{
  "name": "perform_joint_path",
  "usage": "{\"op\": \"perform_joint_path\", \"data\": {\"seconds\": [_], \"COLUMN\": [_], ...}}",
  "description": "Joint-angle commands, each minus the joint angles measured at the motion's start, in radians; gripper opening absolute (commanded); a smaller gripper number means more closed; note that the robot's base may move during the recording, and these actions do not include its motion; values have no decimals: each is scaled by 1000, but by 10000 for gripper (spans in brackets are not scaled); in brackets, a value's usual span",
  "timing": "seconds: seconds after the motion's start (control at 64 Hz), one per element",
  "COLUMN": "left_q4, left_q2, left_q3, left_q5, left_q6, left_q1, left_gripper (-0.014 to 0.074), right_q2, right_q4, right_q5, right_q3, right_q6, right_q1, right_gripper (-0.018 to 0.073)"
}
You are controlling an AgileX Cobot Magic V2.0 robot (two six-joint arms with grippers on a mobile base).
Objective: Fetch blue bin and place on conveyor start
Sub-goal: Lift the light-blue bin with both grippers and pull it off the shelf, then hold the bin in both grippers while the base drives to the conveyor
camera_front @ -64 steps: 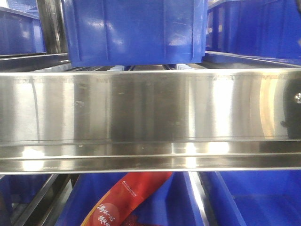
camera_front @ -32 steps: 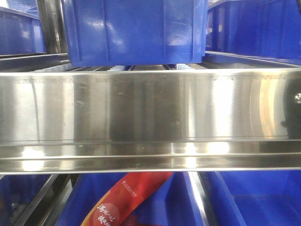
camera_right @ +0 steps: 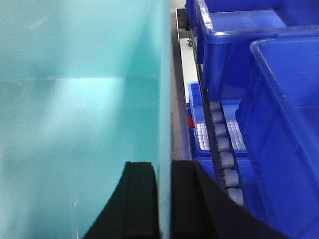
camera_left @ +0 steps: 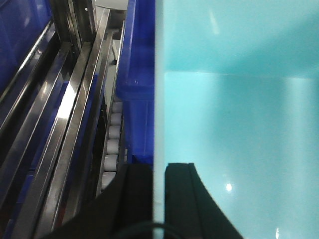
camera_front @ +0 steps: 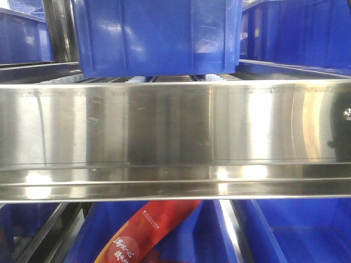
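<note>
No displacement since the earlier frames: in the front view the stainless shelf rail (camera_front: 175,137), the dark blue bin (camera_front: 159,35) above it and the red packet (camera_front: 145,233) below it hold the same positions.

Left gripper (camera_left: 159,174): narrow, clamped on one side wall of the blue bin (camera_left: 239,124); one finger is inside the wall, one outside; the pale aqua interior extends from the inner finger; just beyond the outer finger stands a dark blue wall (camera_left: 137,74), then a roller track (camera_left: 112,144) and steel rails (camera_left: 65,114).

Right gripper (camera_right: 164,172): narrow, clamped on the opposite side wall of the blue bin (camera_right: 79,124), one finger on each face; beyond the outer finger lie a line of grey rollers (camera_right: 222,149) and two dark blue tubs (camera_right: 279,124).

The blue bin is held between both grippers, beside the shelf.
</note>
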Motion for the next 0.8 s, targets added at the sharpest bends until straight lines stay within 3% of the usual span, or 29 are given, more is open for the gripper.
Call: {"op": "perform_joint_path", "data": {"seconds": [0.0, 0.781], "left_q4": [29, 29], "left_q2": [-14, -14], "left_q3": [-13, -13], "left_q5": [-37, -37], "left_q6": [4, 4], "left_q1": [-7, -7], "left_gripper": [-111, -111], "right_q2": [-6, -6], "right_q4": [-30, -30], "right_q5": [-35, -35], "right_q3": [-10, -10], "right_q6": [-11, -11], "right_q1": [5, 5], "right_gripper": [-161, -161]}}
